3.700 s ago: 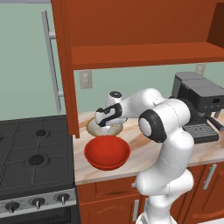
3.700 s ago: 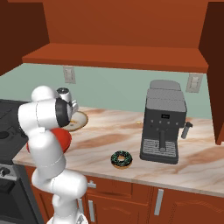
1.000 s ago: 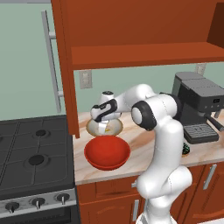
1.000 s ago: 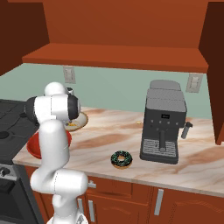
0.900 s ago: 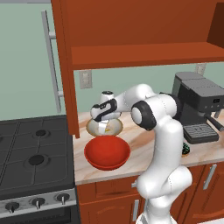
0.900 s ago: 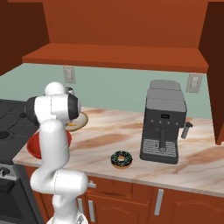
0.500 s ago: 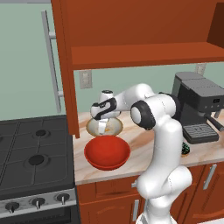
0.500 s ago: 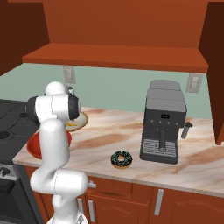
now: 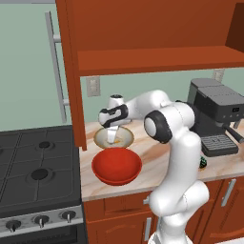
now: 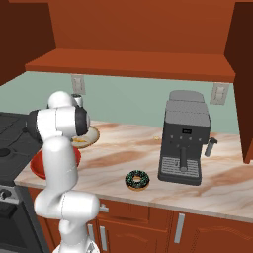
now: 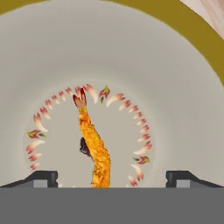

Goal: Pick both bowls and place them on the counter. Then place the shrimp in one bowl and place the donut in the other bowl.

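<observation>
jaws have spread wide since a second ago, when they were nearly together; arm and bowls sit about where they were. gripper (image 9: 113,135) hangs low over the cream bowl (image 9: 125,138), pointing down into it, fingers apart with nothing between them. in the hand view the two dark fingertips (image 11: 42,178) stand far to either side of the shrimp (image 11: 94,148), which lies loose on the cream bowl's floor inside a ring of small red-and-white petal marks, tail end toward the top of that view. tan rim of the bowl curves along the top. the red bowl (image 9: 116,165) sits on the counter (image 9: 150,157) just in front of the cream bowl, near the counter's front edge and close to the stove (image 9: 33,176). the donut (image 10: 137,180) lies on the counter well apart from both bowls, just left of the coffee machine (image 10: 185,144) in the right base view. red bowl looks empty from the left base view.
</observation>
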